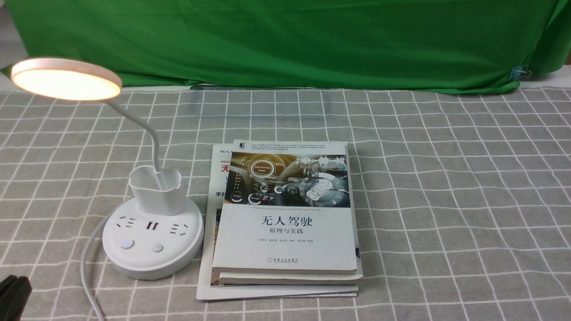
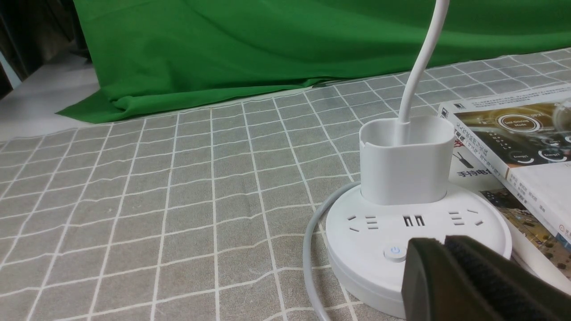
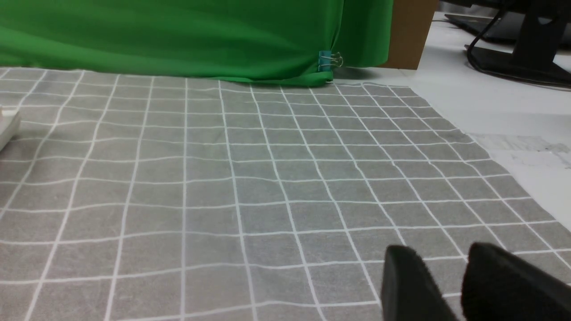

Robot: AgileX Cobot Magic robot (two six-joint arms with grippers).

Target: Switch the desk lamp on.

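With its disc head lit, the desk lamp (image 1: 151, 243) stands upright on the left part of the gridded surface (image 1: 446, 200), beside the stacked books (image 1: 285, 214). Left end effector (image 2: 441, 243): fingers together, near the base. Right end effector (image 3: 437, 252): fingers apart.

It looks like a lab or a robot test area, with a grid-patterned cloth (image 1: 424, 200) over the bench, a green backdrop (image 1: 290, 44) hung behind (held by a binder clip (image 1: 517, 74)), and a self-driving textbook (image 1: 285, 236) topping a stack of printed matter.
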